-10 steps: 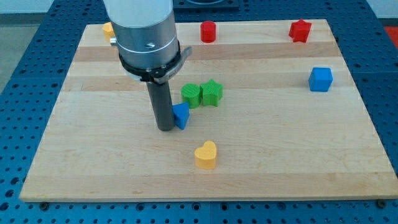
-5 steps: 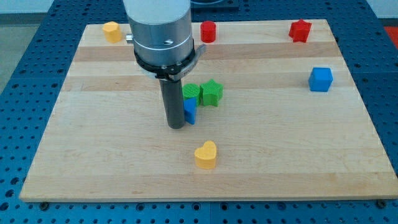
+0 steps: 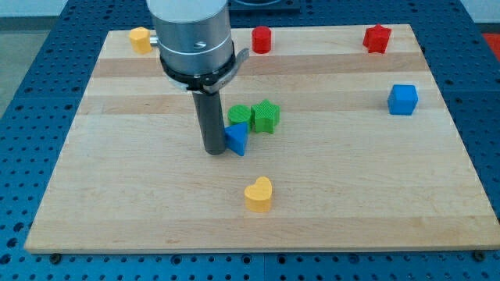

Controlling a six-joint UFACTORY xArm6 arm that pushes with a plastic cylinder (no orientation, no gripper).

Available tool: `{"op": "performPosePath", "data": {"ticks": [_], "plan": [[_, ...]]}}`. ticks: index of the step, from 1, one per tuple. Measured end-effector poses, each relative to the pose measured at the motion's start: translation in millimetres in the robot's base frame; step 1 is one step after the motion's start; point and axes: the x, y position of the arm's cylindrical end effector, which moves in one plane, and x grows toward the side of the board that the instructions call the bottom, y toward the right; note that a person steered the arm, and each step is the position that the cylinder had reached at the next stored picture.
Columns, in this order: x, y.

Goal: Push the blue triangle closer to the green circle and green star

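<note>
The blue triangle (image 3: 237,140) lies near the board's middle, just below the green circle (image 3: 240,117) and touching or almost touching it. The green star (image 3: 266,116) sits right beside the circle on its right. My tip (image 3: 214,151) rests on the board against the triangle's left side. The rod hides part of the triangle's left edge.
A yellow heart (image 3: 258,194) lies below the triangle. A second yellow block (image 3: 140,39) is at the top left, a red cylinder (image 3: 261,39) at top middle, a red star (image 3: 376,38) at top right, a blue cube (image 3: 402,99) at the right.
My tip pushed the blue triangle right and up toward the green circle, then drew back slightly left. The triangle now shows more of its face, right beneath the circle.
</note>
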Motion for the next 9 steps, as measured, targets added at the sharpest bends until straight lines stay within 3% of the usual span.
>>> {"op": "performPosePath", "data": {"ticks": [8, 9], "plan": [[-3, 28], [0, -16]]}}
